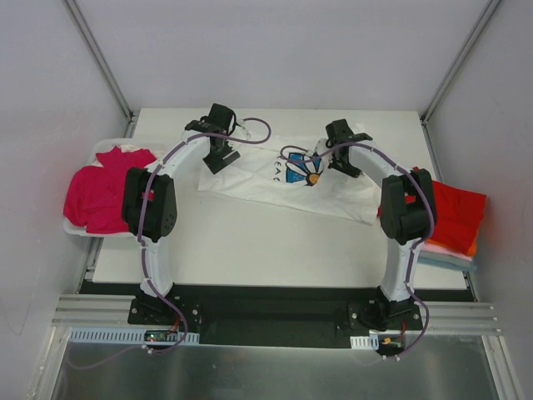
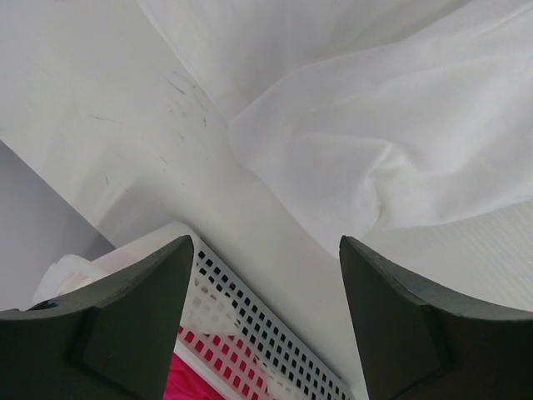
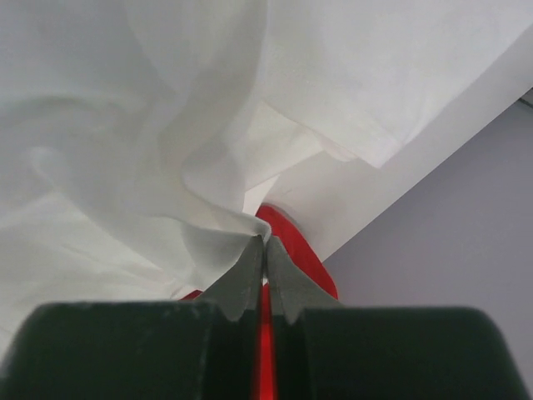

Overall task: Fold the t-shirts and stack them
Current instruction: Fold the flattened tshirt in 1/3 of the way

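The white t-shirt (image 1: 275,179) with a blue daisy print and dark lettering lies spread at the back middle of the table. My right gripper (image 1: 321,158) is shut on a pinched fold of it (image 3: 241,221) near the print, lifting the cloth. My left gripper (image 1: 218,158) is open and empty at the shirt's left end, its fingers (image 2: 125,317) apart above the table beside the white cloth (image 2: 391,142). A magenta t-shirt (image 1: 104,187) lies in the basket at left. Red (image 1: 454,212), orange and light-blue shirts are stacked at the right edge.
A white perforated basket (image 1: 75,227) sits at the table's left edge; its wall also shows in the left wrist view (image 2: 250,325). Grey enclosure walls and frame posts stand close on both sides. The stack at right overhangs the table edge.
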